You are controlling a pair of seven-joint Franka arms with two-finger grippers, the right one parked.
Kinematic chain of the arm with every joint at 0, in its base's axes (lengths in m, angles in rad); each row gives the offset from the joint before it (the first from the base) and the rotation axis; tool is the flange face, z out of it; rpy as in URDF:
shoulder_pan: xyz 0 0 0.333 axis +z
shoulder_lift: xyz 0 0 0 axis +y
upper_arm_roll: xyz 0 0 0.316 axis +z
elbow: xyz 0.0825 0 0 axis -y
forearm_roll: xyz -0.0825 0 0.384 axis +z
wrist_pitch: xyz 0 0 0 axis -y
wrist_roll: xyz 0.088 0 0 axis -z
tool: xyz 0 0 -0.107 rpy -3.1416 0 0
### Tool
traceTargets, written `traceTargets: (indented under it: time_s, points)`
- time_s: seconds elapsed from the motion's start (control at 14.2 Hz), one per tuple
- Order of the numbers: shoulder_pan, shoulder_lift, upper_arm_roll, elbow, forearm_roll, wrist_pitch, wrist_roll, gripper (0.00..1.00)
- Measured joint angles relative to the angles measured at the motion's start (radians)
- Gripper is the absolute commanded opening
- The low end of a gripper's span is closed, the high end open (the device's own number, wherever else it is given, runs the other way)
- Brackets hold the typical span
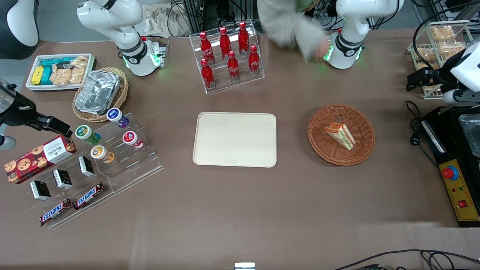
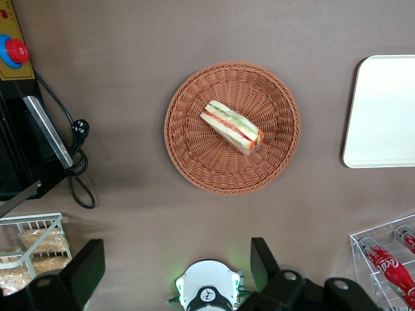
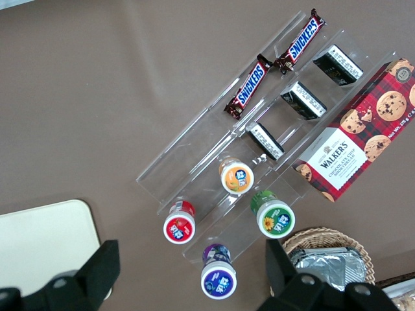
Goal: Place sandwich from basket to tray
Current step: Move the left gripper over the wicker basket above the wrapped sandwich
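Brown table (image 1: 240, 210), sandwich (image 1: 340, 135) in basket (image 1: 360, 150), claw (image 2: 175, 269) spread above

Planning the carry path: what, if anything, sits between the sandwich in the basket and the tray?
Nothing visible. The sandwich lies alone in the basket, and only bare table separates it from the tray beside it. The gripper hangs open above the basket, with nothing between it and the sandwich.
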Motion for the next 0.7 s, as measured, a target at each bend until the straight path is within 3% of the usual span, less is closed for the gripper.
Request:
traceTargets:
  time_s: [0.49, 0.7]
  points:
    - [0.000, 0.001, 0.000, -0.010, -0.001, -0.001, -0.018, 1.00]
    - [-0.001, -0.028, -0.002, -0.130, -0.008, 0.065, -0.054, 1.00]
